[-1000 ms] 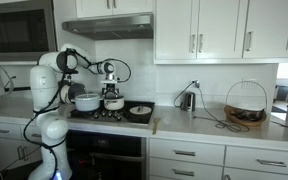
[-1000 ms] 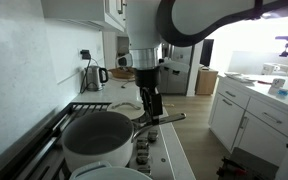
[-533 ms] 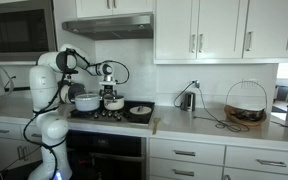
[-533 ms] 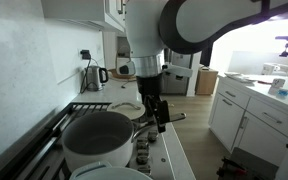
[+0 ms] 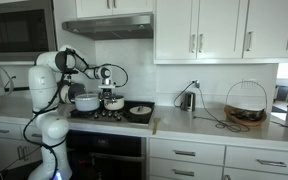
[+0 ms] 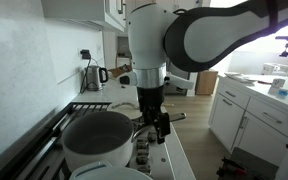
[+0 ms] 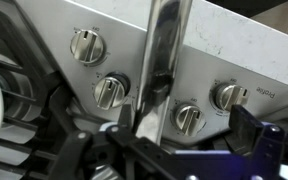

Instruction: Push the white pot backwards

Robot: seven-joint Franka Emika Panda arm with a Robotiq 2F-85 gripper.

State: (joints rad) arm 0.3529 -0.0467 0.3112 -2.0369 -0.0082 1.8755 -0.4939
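The small white pot [image 5: 113, 103] stands on the stove between the larger white pot [image 5: 86, 100] and the pale lid. In an exterior view it [image 6: 96, 138] is in the foreground, its steel handle [image 6: 174, 117] pointing out over the stove's front. My gripper [image 6: 159, 125] hangs low at that handle, fingers pointing down. In the wrist view the handle [image 7: 162, 50] runs down between my open fingers [image 7: 159, 135], close to one of them. I cannot tell if they touch.
The stove knobs [image 7: 84, 45] lie right under the handle. The larger pot's rim [image 6: 109, 172] fills the bottom edge. A kettle [image 5: 187, 100] and a wire basket [image 5: 246, 108] stand on the counter beyond the stove. A wall outlet and cables are behind.
My gripper has come down and forward along the stove's front edge to the pot handle. The pots and the lid have not visibly moved.
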